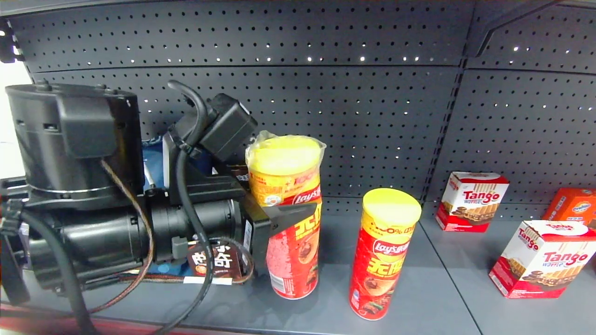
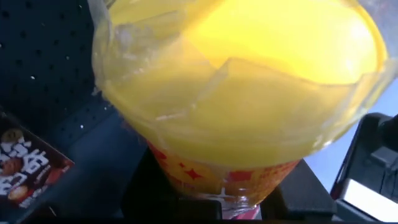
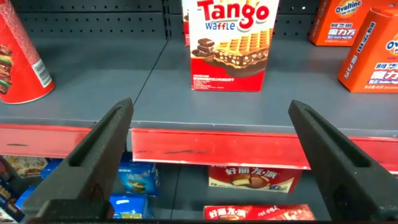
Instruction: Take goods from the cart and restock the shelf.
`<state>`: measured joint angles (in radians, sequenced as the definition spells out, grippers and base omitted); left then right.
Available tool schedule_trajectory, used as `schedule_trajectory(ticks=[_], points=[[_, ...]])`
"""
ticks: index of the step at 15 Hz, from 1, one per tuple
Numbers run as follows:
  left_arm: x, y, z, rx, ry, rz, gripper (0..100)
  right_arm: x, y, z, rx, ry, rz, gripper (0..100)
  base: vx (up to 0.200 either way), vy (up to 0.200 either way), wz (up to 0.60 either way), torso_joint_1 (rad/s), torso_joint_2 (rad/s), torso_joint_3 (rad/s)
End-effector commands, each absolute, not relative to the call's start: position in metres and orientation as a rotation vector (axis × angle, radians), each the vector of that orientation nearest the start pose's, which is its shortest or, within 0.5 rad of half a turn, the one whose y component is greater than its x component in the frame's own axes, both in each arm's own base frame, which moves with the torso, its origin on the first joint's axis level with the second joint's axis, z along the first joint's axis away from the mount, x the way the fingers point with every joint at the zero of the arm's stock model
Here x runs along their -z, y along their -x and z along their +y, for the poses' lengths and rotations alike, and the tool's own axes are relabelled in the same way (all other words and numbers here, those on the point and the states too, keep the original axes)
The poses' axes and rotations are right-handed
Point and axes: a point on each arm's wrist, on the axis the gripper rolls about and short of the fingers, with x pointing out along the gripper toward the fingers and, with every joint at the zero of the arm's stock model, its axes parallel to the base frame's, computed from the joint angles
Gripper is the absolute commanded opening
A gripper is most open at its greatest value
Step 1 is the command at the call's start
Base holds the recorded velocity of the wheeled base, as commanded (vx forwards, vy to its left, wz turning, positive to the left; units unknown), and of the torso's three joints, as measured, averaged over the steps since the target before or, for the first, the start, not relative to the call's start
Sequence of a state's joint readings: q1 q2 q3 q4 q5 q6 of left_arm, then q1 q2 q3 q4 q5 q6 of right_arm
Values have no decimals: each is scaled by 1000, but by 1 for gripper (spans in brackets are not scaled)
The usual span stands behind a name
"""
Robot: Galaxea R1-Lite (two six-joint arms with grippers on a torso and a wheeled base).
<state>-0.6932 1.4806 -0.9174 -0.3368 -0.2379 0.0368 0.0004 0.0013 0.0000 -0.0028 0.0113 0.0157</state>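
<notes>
Left jaws pinch a yellow-lidded red cardboard crisp tube point(image 1: 292, 186) beside its twin point(image 1: 384, 256); best released upright. Right jaws spread.

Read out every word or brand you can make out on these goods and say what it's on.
"Tango" and "Waffle": wafer box.
"Lay's": standing chip can, and the held chip can in the left gripper.
"Ovaltine": orange box.
"好丽友·派": red box under the shelf.
Other characters and small print on the cans and boxes: partly hidden or too small to read.
</notes>
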Motion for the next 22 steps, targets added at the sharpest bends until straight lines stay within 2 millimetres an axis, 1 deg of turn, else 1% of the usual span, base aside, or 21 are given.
schedule_trajectory(ticks=[1, 3, 4, 6, 7, 8, 9, 11, 13, 15, 17, 18, 20, 22], points=[[-253, -224, -171, 952, -65, 186, 0, -76, 23, 0, -12, -15, 0, 100, 0, 0, 0, 0, 0, 0], [-254, -250, -167, 959, -92, 161, 0, -76, 23, 0, -12, -15, 0, 100, 0, 0, 0, 0, 0, 0], [-250, -258, -165, 972, -93, 175, 0, -76, 23, 0, -11, -15, 0, 100, 0, 0, 0, 0, 0, 0], [-251, -276, -156, 1033, -75, 195, 0, -76, 23, 0, -11, -15, 0, 100, 0, 0, 0, 0, 0, 0], [-251, -286, -156, 1067, -64, 204, 0, -76, 23, 0, -12, -15, 0, 100, 0, 0, 0, 0, 0, 0], [-250, -290, -156, 1079, -60, 208, 0, -76, 23, 0, -11, -15, 0, 100, 0, 0, 0, 0, 0, 0], [-245, -305, -163, 1099, -58, 212, 0, -76, 23, 0, -11, -15, 0, 100, 0, 0, 0, 0, 0, 0], [-235, -325, -173, 1108, -81, 214, 0, -76, 23, 0, -11, -15, 0, 100, 0, 0, 0, 0, 0, 0], [-227, -341, -181, 1138, -130, 188, 0, -76, 23, 0, -12, -15, 0, 100, 0, 0, 0, 0, 0, 0], [-216, -352, -188, 1167, -187, 172, 0, -76, 23, 0, -11, -15, 0, 100, 0, 0, 0, 0, 0, 0], [-205, -357, -189, 1187, -236, 224, 0, -76, 23, 0, -11, -15, 0, 100, 0, 0, 0, 0, 0, 0], [-202, -358, -189, 1230, -239, 251, 0, -76, 23, 0, -11, -15, 0, 100, 0, 0, 0, 0, 0, 0], [-201, -365, -186, 1295, -251, 245, 0, -76, 23, 0, -11, -15, 0, 100, 0, 0, 0, 0, 0, 0], [-199, -373, -190, 1304, -258, 246, 0, -76, 23, 0, -12, -15, 0, 100, 0, 0, 0, 0, 0, 0]])
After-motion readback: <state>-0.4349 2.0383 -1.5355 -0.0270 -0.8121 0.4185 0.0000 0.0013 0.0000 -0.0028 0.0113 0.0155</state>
